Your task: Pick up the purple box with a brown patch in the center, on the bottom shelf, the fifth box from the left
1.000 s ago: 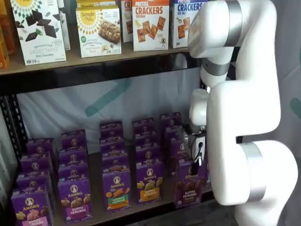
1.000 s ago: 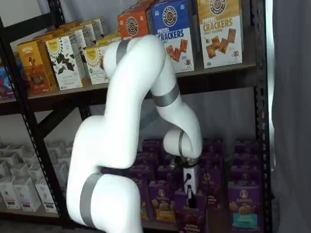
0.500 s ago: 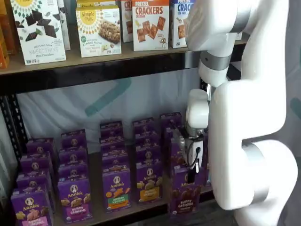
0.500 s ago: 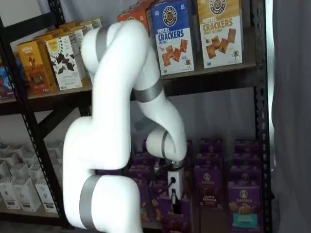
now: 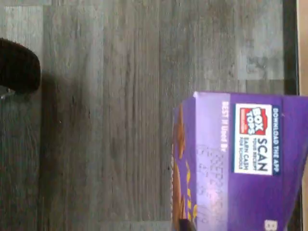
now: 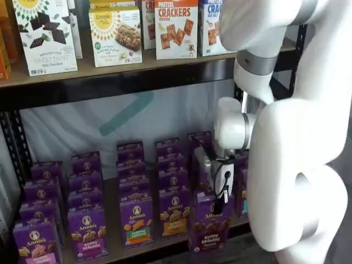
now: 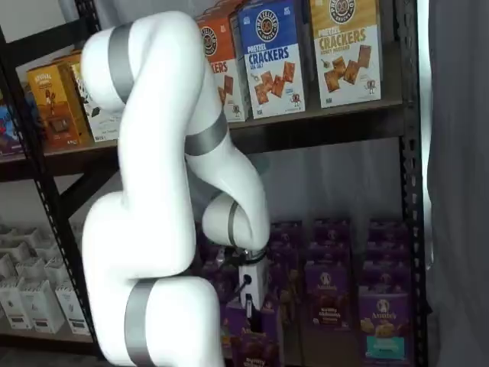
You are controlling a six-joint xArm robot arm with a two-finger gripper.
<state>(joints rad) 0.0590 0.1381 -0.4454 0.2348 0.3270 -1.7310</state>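
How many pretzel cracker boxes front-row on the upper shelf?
3 in a shelf view: orange box against the arm, blue box next, yellow box at the far end. The arm may hide more.

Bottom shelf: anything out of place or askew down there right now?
Only the purple box: held by the gripper, it sits forward of its column, past the bottom shelf front edge, with floor beneath it in the wrist view. The other boxes stand upright in rows.
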